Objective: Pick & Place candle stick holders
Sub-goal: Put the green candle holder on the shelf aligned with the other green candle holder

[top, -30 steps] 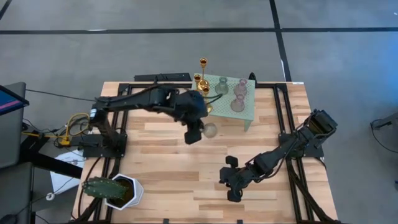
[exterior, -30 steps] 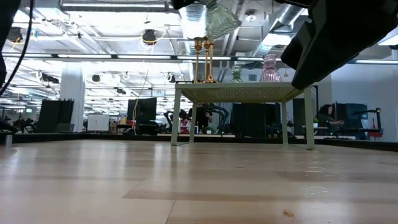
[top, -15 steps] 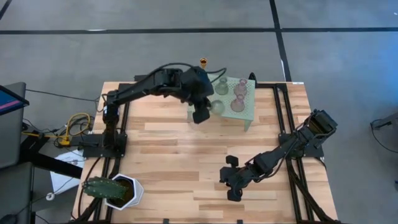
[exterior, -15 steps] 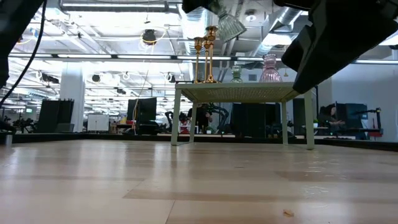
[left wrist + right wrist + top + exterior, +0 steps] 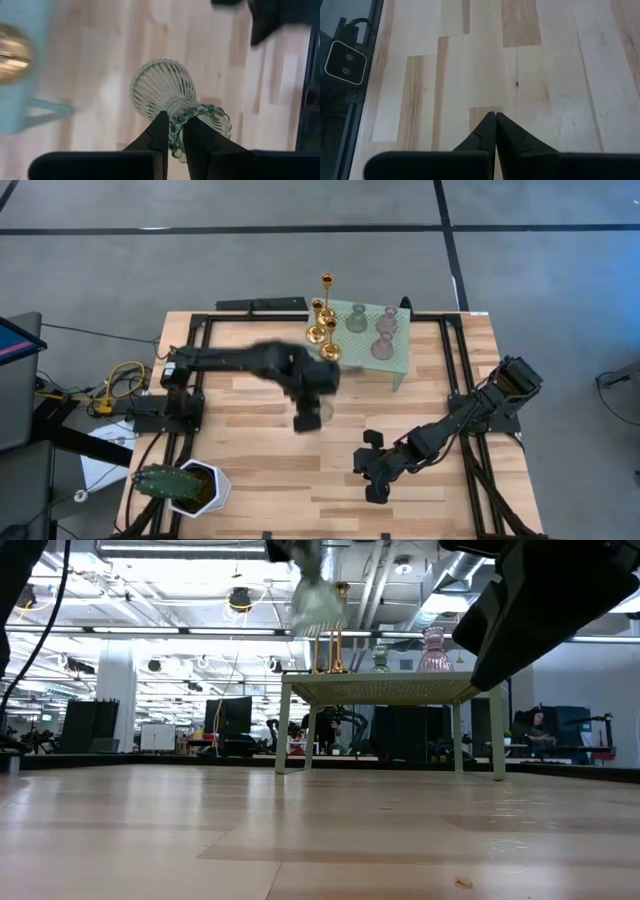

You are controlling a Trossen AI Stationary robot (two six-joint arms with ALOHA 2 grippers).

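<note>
My left gripper (image 5: 306,418) is shut on a pale green ribbed glass holder (image 5: 161,90), above the table's middle and in front of the mint-green stand (image 5: 398,358). The holder shows blurred in the low view (image 5: 318,606). On the stand are the gold holders (image 5: 323,318), one pale green holder (image 5: 356,321) and two pinkish ones (image 5: 384,332). My right gripper (image 5: 368,468) is shut and empty, low over the table's near right part. My left gripper pinches the holder's beaded rim (image 5: 176,119) between its two fingers (image 5: 159,134), at the end away from the ribbed bell. The holder is lifted clear of the table, its ribbed bell pointing away from the fingers.
A white pot with a green cactus (image 5: 188,485) stands at the near left corner. The stand fills the far middle of the table. Bare wood (image 5: 260,460) lies between the pot and my right arm.
My left gripper, shut on the pale green holder, first swung toward the far edge over the stand. It has since come back toward the near edge and a little down, moving fast. The holder has stayed in the hold. My right arm has kept still.
</note>
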